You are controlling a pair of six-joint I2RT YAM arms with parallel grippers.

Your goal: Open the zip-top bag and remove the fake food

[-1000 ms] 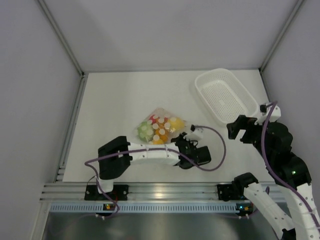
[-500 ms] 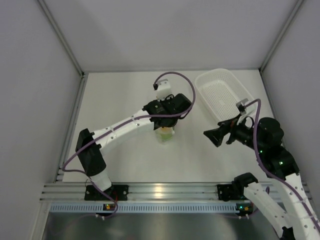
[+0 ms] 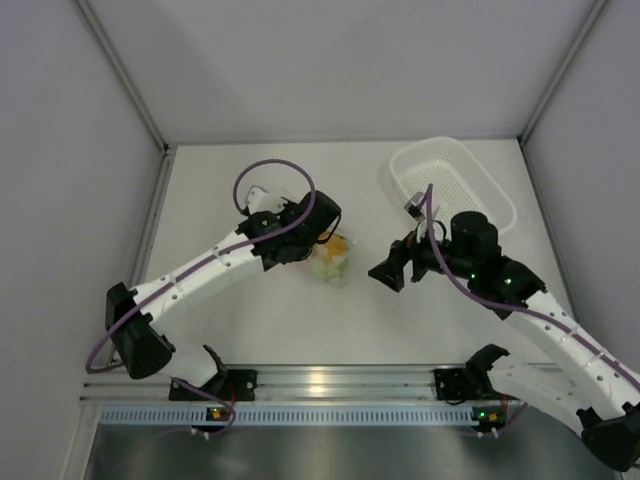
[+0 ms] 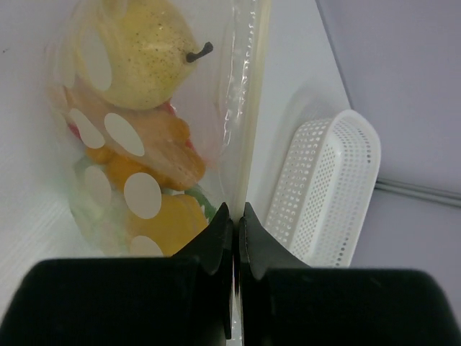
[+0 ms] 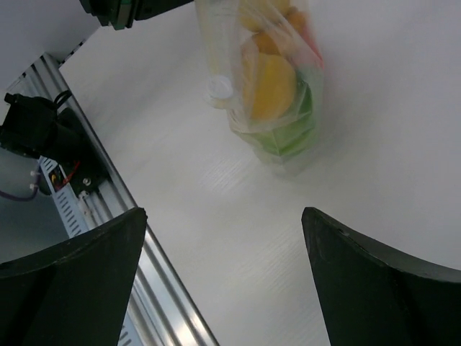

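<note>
1. The zip-top bag [image 3: 331, 262] is held upright mid-table with the fake food [image 4: 148, 137] inside. Whether its base rests on the table [image 3: 350, 330] cannot be told.
2. The left gripper [image 4: 234, 218] is clamped on the bag's zip strip [image 4: 248, 86], which runs straight away from it.
3. The right gripper [image 5: 223, 216] is spread wide and empty. It faces the bag head-on, near but not touching.
4. Judgement: the right arm must advance leftward and pinch the strip's free side.

clear white-dotted zip-top bag [image 4: 144, 137], yellow-orange-green fake food [image 4: 148, 54], white basket [image 4: 324, 187]
</note>
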